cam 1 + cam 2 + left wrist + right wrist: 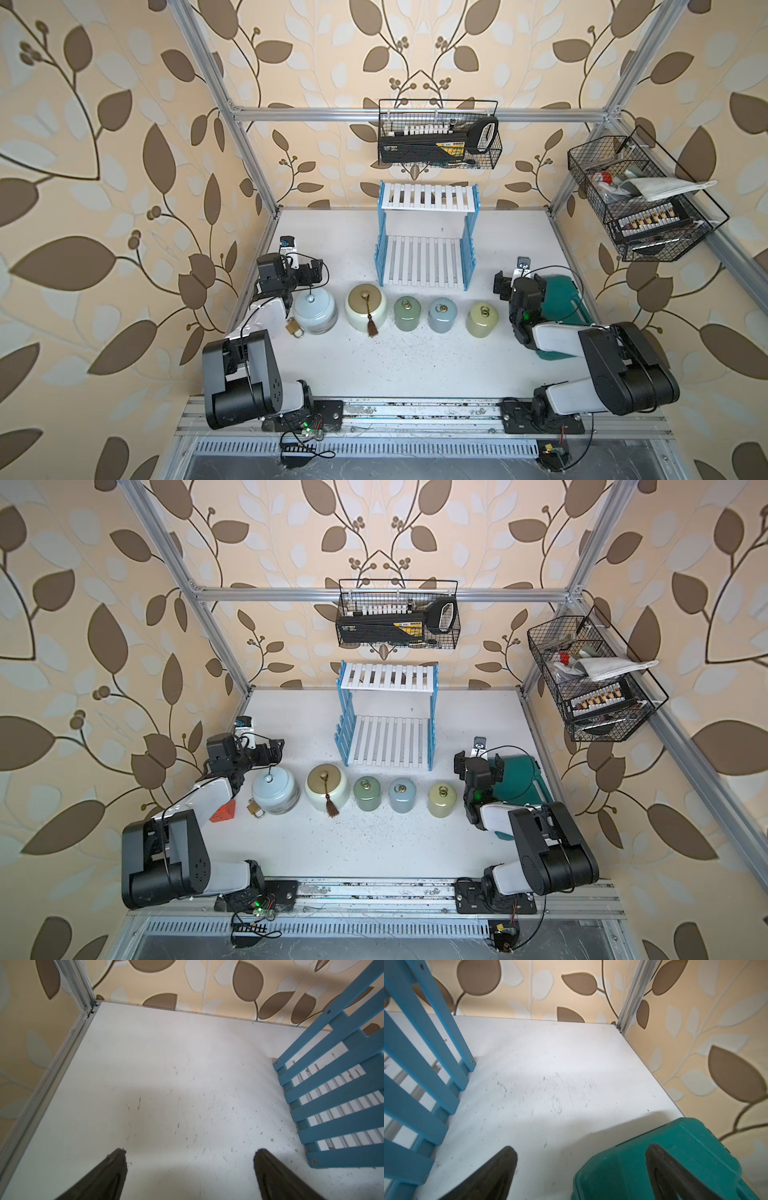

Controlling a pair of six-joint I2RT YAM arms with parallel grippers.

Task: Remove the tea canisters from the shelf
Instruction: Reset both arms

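The shelf, white slats with blue picket sides, stands at the back middle with nothing on either board. All the tea canisters stand on the table in a row in front of it: pale blue, cream with a brown tassel, sage green, grey-blue and yellow-green. My left gripper hovers open behind the pale blue one, left of the shelf. To the right of the shelf, my right gripper is open and empty.
A teal case lies under the right gripper's outer finger. A brass padlock and an orange block sit by the left arm. Black wire baskets hang on the back wall and right wall.
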